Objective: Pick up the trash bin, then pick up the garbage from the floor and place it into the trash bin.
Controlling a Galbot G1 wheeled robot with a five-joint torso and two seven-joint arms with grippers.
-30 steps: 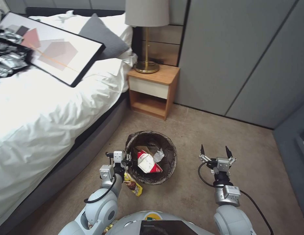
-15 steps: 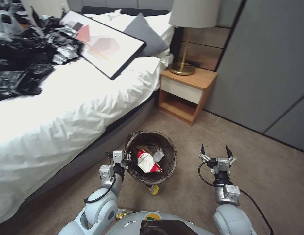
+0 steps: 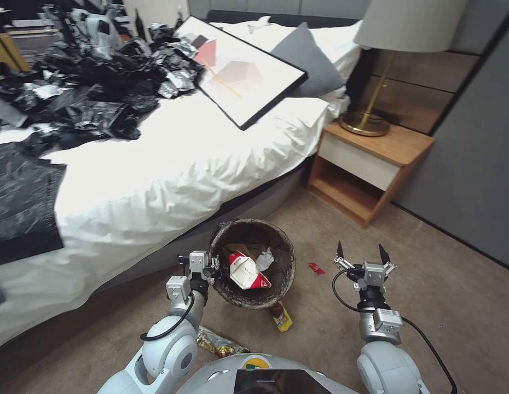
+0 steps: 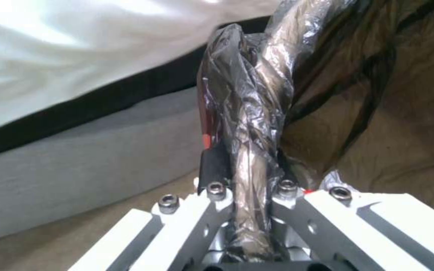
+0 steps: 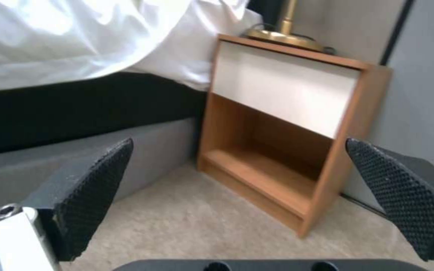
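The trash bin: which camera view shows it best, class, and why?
Head view: the whole trash bin and its contents show, with the left pincer on its rim. Left wrist view gives just the clamped liner; right wrist view faces the nightstand.

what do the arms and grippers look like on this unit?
Both arms are rounded silver-white shells with grey joint rings. A black cable loops outside each forearm. The left gripper has white metal linkages with hex bolts. The right gripper has pointed black fingers with dimpled rubber pads on a silver wrist block.
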